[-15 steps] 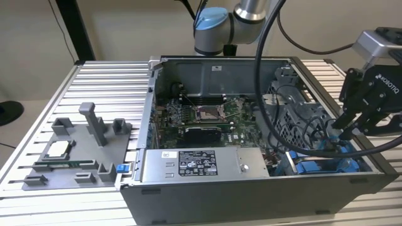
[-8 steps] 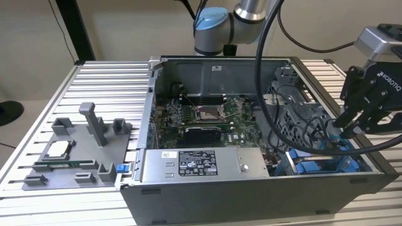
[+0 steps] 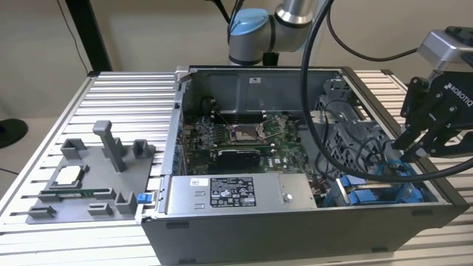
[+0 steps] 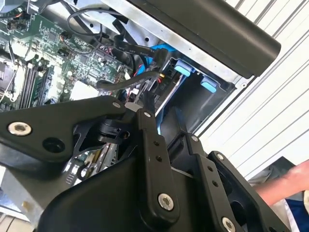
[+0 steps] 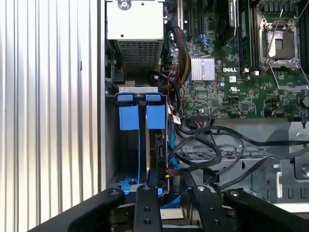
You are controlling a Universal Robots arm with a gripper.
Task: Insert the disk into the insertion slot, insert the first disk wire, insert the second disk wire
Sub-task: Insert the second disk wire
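The black robot gripper (image 3: 427,148) hangs low over the grey metal insertion slot with bright blue rails (image 5: 128,117), inside the open grey computer box (image 3: 296,233). The flat disk in its blue frame (image 5: 160,145), seen as a thin dark strip, looks like it stands on its edge in the slot, right in front of the jaws. So that step seems done. The jaws are apart and not pinching anything. Loose black wires (image 5: 207,154) curl just beside the jaws, near the disk's end. I cannot see any wire plugged in, so both wire steps seem left.
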